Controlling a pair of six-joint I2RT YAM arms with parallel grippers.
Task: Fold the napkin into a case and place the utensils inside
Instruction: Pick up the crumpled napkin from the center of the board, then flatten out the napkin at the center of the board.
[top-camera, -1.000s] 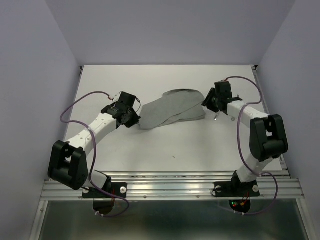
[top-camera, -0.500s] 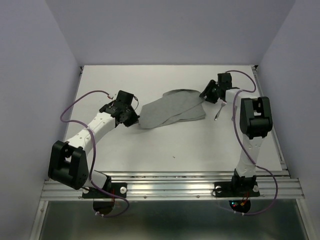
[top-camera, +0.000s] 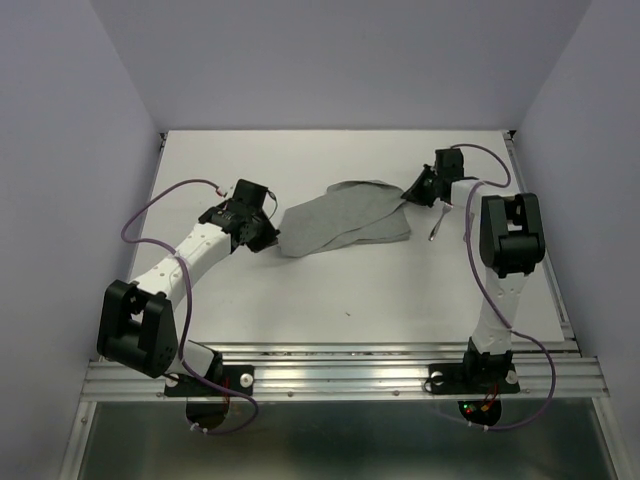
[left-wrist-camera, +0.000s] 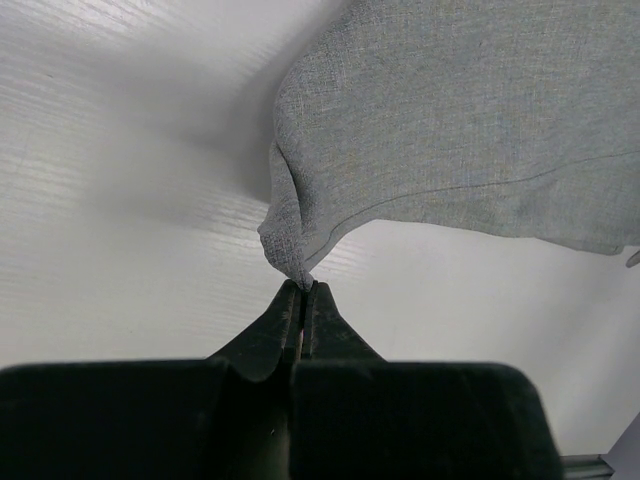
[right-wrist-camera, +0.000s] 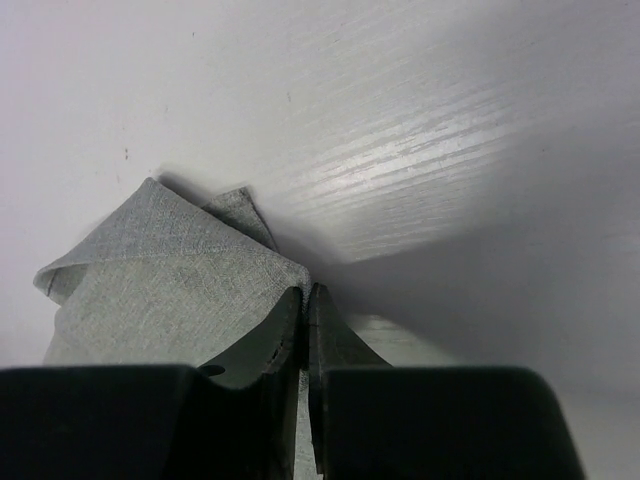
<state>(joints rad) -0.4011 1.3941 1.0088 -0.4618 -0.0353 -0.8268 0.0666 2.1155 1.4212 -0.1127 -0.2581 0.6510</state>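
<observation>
A white tabletop with a faint grain fills the floor of a booth, closed in by plain lilac walls at 9, 12 and 3 o'clock. A ribbed metal rail runs along its 6 o'clock edge and carries both arm bases.

The grey napkin lies a little toward 12 o'clock from the middle of the tabletop, loosely doubled over in overlapping layers, with a rounded fold at its far side.

The left tool sits at the napkin's 8 o'clock corner. In the left wrist view its jaws are pressed together on the very tip of that corner, which is drawn up into a small peak.

The right tool sits at the napkin's 2 o'clock corner. Its jaws are drawn together against the cloth edge, but I cannot tell whether any cloth is caught between them.

One slim silver utensil lies bare on the tabletop just off the napkin's 3 o'clock edge; whether it is a fork or a knife is too small to tell.
</observation>
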